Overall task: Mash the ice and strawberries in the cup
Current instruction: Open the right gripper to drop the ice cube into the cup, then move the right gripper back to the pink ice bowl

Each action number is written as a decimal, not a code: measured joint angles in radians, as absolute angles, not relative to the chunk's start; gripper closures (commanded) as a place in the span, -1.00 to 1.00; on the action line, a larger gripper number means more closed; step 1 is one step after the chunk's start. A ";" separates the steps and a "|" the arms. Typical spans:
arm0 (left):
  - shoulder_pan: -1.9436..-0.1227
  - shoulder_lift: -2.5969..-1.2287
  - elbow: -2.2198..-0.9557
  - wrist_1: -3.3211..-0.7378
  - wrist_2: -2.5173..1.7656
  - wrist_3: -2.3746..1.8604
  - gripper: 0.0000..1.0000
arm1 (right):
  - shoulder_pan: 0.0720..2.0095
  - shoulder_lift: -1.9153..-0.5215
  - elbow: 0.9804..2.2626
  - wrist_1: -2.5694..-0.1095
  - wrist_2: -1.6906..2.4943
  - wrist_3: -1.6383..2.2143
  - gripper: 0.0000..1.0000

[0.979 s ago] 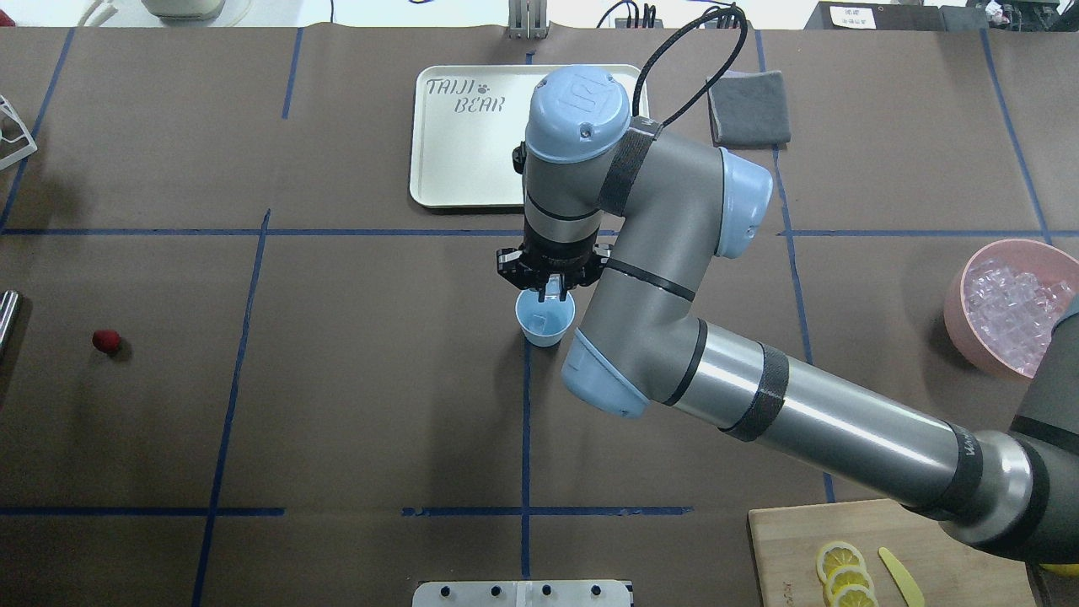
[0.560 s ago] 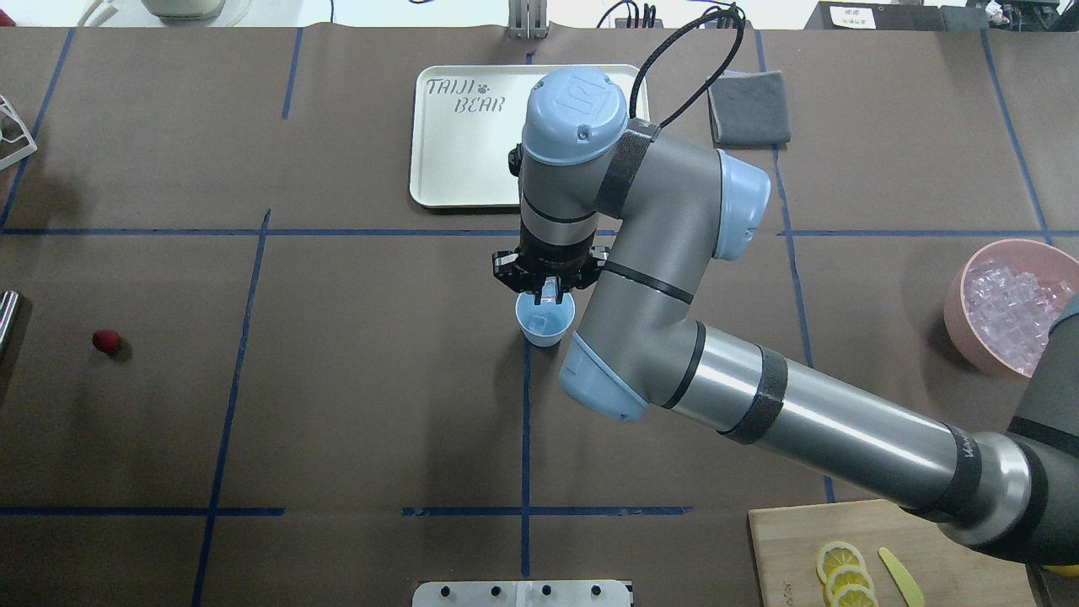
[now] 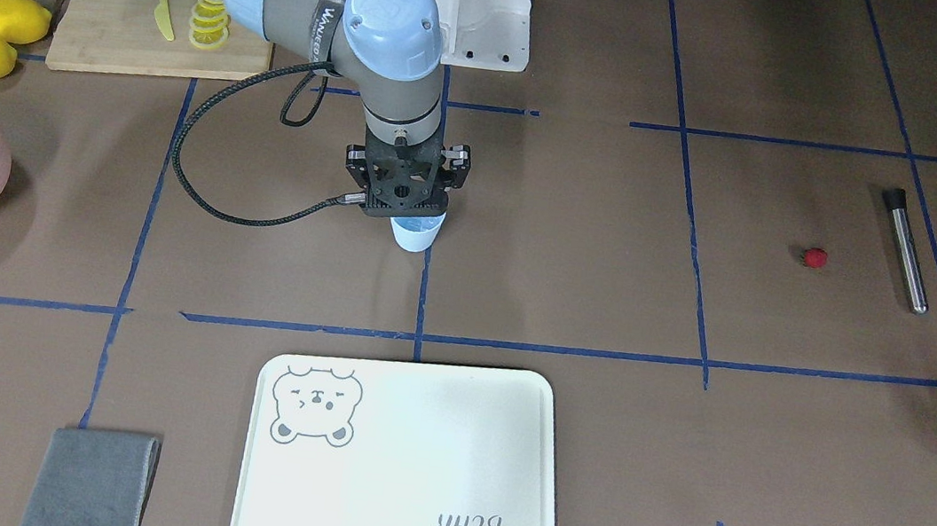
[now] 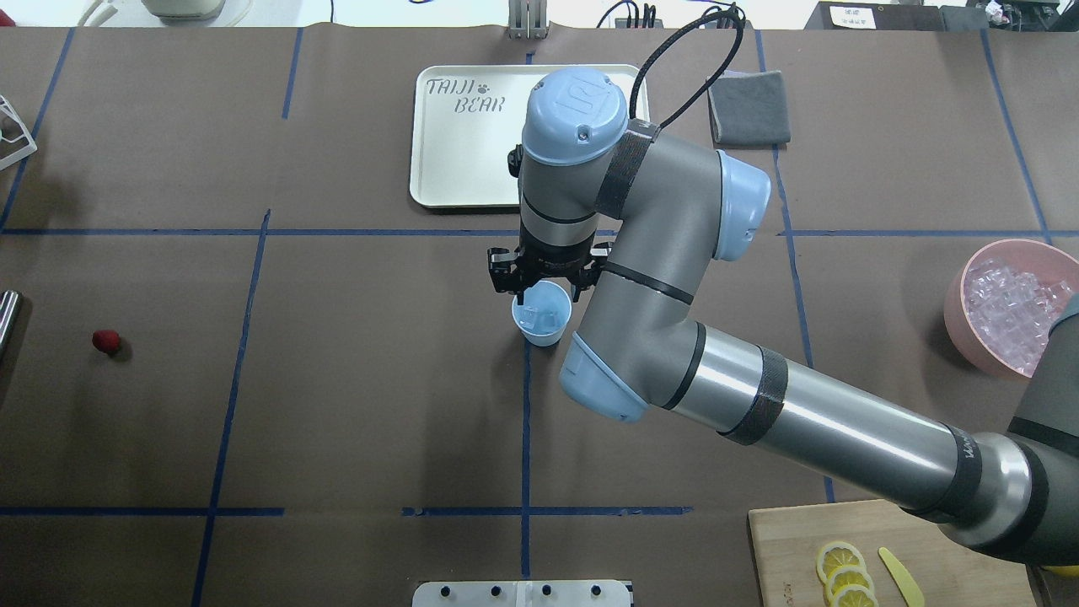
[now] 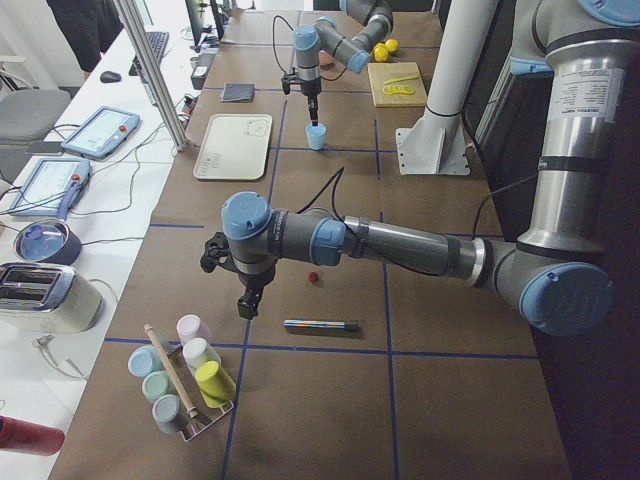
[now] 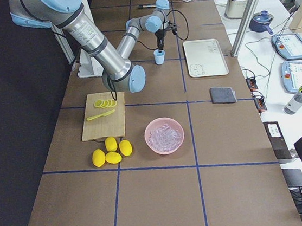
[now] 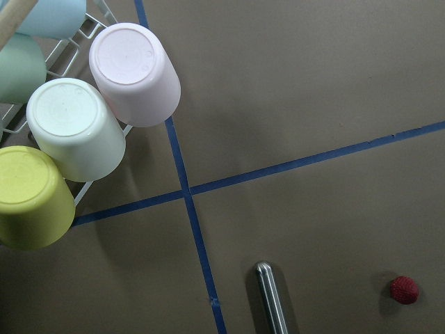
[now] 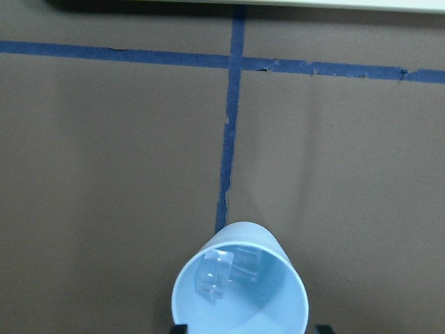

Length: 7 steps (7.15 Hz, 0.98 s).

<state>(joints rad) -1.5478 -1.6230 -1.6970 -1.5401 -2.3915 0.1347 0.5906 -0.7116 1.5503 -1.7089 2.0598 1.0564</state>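
1. Currently the right gripper [image 4: 546, 289] hangs at centre frame in the overhead view, jaws half open and holding nothing.
2. We see the cup [image 4: 541, 319] upright directly under it, standing on the blue tape line [image 4: 525, 405]. The fingertips [image 8: 179, 329] show at the bottom edge of the right wrist view, one on each side of the cup's rim. We cannot tell whether they touch it.
3. We count two clear cubes of ice [image 8: 222, 273] inside the cup, against its wall on the upper-left side in the right wrist view.
4. More cubes fill the pink bowl [image 4: 957, 295] at the right edge of the overhead view, well apart from the cup.
5. At the far left of the overhead view the strawberry [image 4: 106, 341] lies on the table [image 4: 337, 421], well apart from cup and right gripper. In the left wrist view it sits in the lower right corner, near the end of the metal rod [image 7: 271, 299].
6. Only the left-side view shows the left gripper [image 5: 249, 303], pointing down near the strawberry. We cannot tell whether its jaws are wide or narrow.
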 measured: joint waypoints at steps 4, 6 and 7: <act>-1.548 -1.624 -1.699 -1.540 -2.391 0.133 -1.00 | 0.594 -0.718 1.581 -1.715 2.059 1.057 -0.97; -1.548 -1.624 -1.699 -1.541 -2.391 0.133 -1.00 | 0.616 -0.724 1.625 -1.752 2.059 1.058 -0.98; -1.548 -1.624 -1.699 -1.541 -2.391 0.133 -1.00 | 0.645 -0.758 1.702 -1.803 2.060 1.054 -0.98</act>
